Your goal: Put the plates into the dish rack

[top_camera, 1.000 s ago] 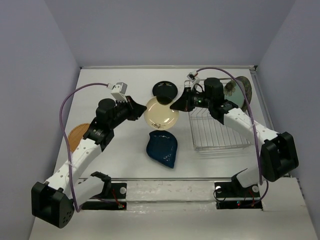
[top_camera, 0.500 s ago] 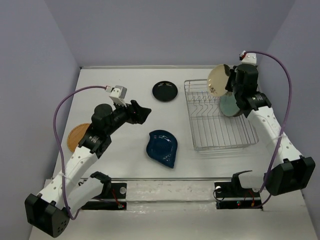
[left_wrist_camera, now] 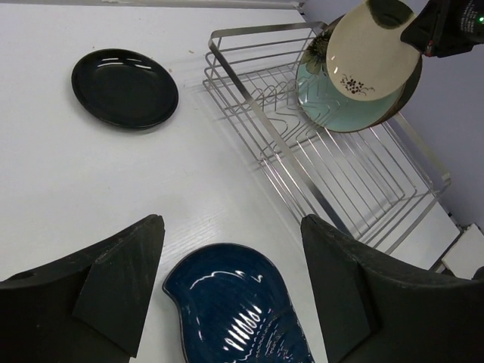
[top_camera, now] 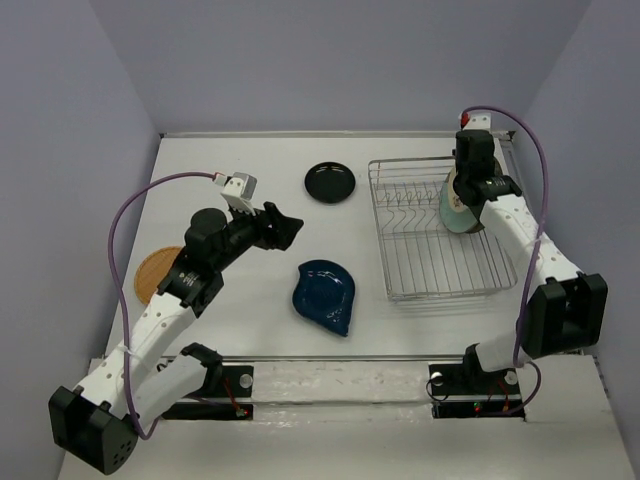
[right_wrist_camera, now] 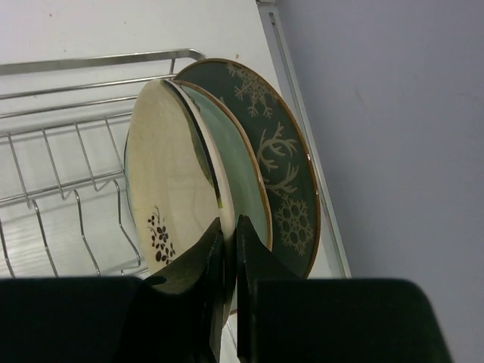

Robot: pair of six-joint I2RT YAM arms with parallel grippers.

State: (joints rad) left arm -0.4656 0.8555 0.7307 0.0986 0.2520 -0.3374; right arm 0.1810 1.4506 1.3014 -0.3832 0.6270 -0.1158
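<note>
The silver wire dish rack [top_camera: 440,270] stands at the right. At its far right end stand a dark plate with pale snowflakes [right_wrist_camera: 286,174] and a pale teal plate [right_wrist_camera: 243,178]. My right gripper [right_wrist_camera: 231,236] is shut on the rim of the cream plate [right_wrist_camera: 170,197], held upright against the teal one. In the top view the right gripper [top_camera: 466,188] is over that end of the rack. My left gripper [top_camera: 285,226] hangs open and empty above the table, with the dark blue teardrop plate [left_wrist_camera: 238,310] below it. On the table lie the black plate [top_camera: 330,182] and the orange plate [top_camera: 155,272].
The rack's left and near rows of tines [left_wrist_camera: 302,136] hold nothing. The side wall [right_wrist_camera: 393,136] stands close behind the rack's right end. The blue plate [top_camera: 325,296] lies between the two arms, left of the rack.
The left gripper opened and let go of the cream plate. The right arm carried that plate from the table's middle to the rack's far right end.
</note>
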